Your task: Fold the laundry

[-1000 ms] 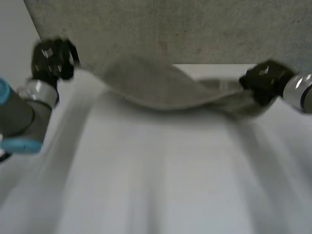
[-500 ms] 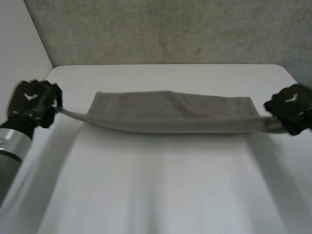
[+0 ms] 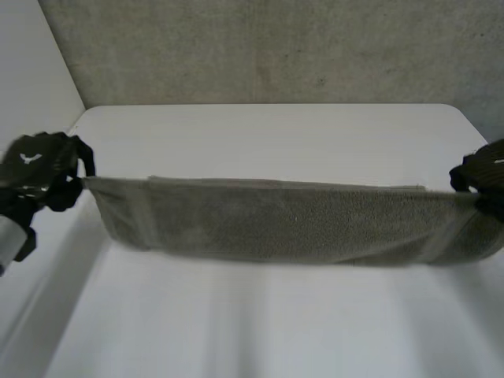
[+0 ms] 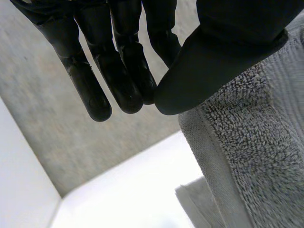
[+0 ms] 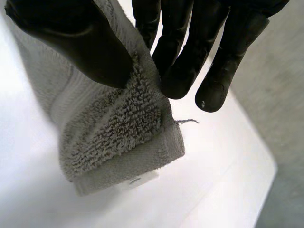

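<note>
A grey-green terry towel (image 3: 291, 224) is stretched taut between my two hands above the white table (image 3: 276, 134). It hangs doubled over, its lower edge sagging toward the table. My left hand (image 3: 39, 177) pinches the towel's left end; in the left wrist view the thumb (image 4: 223, 52) presses the towel (image 4: 256, 152) against the fingers (image 4: 118, 71). My right hand (image 3: 482, 179) pinches the right end; in the right wrist view the thumb (image 5: 71, 42) and fingers (image 5: 185, 57) clamp the towel's corner (image 5: 114, 128), which hangs below the palm.
The table's far edge meets a grey speckled wall (image 3: 268, 47). A pale wall (image 3: 31, 71) runs along the left side. Bare table surface lies under and in front of the towel.
Both hands have moved toward the camera and farther apart, carrying the towel. It went from a slack, sagging strip to a taut band with its face hanging down.
</note>
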Robot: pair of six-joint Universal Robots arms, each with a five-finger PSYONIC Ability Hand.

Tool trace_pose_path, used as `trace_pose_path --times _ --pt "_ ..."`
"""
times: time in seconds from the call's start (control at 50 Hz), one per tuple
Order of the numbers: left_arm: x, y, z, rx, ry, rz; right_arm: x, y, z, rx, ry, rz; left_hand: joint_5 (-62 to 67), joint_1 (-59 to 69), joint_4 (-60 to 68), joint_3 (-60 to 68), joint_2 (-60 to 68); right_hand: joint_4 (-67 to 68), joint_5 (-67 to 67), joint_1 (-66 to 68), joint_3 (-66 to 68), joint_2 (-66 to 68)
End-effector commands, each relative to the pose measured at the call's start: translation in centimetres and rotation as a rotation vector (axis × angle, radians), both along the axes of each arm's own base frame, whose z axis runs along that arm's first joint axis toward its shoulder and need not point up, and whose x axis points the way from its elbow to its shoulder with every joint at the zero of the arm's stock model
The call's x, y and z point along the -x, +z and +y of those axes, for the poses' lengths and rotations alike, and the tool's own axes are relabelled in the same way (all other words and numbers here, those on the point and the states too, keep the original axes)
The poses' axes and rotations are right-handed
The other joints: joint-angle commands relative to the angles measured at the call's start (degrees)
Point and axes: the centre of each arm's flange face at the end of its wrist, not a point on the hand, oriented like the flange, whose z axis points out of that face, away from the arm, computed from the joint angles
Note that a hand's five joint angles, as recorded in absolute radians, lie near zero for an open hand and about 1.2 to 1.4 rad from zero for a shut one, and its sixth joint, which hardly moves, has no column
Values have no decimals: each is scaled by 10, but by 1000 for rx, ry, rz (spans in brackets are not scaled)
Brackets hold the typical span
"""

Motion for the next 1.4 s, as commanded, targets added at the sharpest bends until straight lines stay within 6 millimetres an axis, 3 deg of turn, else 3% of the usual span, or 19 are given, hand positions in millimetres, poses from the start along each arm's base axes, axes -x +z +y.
trace_pose_path --times 0.02,0.08,0.14,0.18,0.34,0.52,0.54,0.56,0.58,0.6,0.62,0.64,0.66,0.84,0.94,1.06,1.1,1.26,1.4 --pt "28 -38 -44 -84 -52 -5 -20 -43 -35 -95 -5 115 107 141 102 102 102 31 19 37 28 27" --pt "30 -43 -54 -91 -28 -6 -29 -52 -48 -73 -5 130 107 141 102 102 102 31 19 37 28 27" --pt "33 -51 -76 -89 22 -10 -33 -56 -55 -49 -7 123 107 141 102 102 102 31 19 37 28 27" --pt "41 -57 -94 -78 40 -13 -42 -62 -72 27 -18 87 107 141 102 102 102 31 19 37 28 27" --pt "59 -67 -130 -18 91 -60 -59 -72 -105 198 -81 67 107 141 102 102 102 31 19 37 28 27" --pt "67 -75 -143 0 104 -88 -72 -76 -121 294 -78 61 107 141 102 102 102 31 19 37 28 27" --pt "68 -77 -144 -1 99 -90 -72 -77 -124 304 -79 57 107 141 102 102 102 -97 -108 -91 -100 -100" --pt "69 -78 -143 -3 97 -91 -72 -79 -126 310 -86 56 -109 -75 -115 -114 -114 -398 -409 -392 -401 -401" --pt "69 -78 -143 -3 97 -91 -72 -79 -126 310 -87 56 -111 -77 -117 -116 -116 -401 -412 -395 -404 -404" --pt "73 -79 -141 -4 88 -92 -73 -81 -127 309 -89 58 -358 -323 -363 -363 -362 -669 -681 -663 -672 -673" --pt "73 -79 -141 -4 88 -92 -76 -84 -127 306 -90 60 -360 -326 -366 -365 -365 -669 -681 -663 -672 -673" --pt "77 -80 -138 -6 76 -94 -76 -84 -127 306 -90 60 -540 -506 -546 -545 -545 -669 -681 -663 -672 -673" --pt "81 -80 -135 -5 65 -96 -77 -85 -127 303 -97 64 -593 -559 -598 -598 -598 -669 -681 -663 -672 -673" --pt "79 -71 -130 -1 76 -90 -75 -75 -112 287 -129 61 -593 -559 -598 -598 -598 -669 -681 -663 -672 -673" --pt "74 -54 -110 -3 80 -85 -69 -56 -82 258 -151 -2 -593 -559 -598 -598 -598 -669 -681 -663 -672 -673" --pt "69 -35 -85 6 78 -74 -66 -49 -54 227 -150 -10 -593 -559 -598 -598 -598 -669 -681 -663 -672 -673" --pt "68 -27 -68 5 72 -58 -59 -54 -42 191 -166 -2 -593 -559 -598 -598 -598 -669 -681 -663 -672 -673" --pt "73 -25 -34 -22 32 61 -27 -81 -34 66 -214 -15 -593 -559 -598 -598 -598 -603 -614 -597 -606 -606" --pt "73 -26 -29 24 26 97 -13 -106 -37 -15 -208 -61 -593 -559 -598 -598 -598 -559 -571 -553 -562 -563"
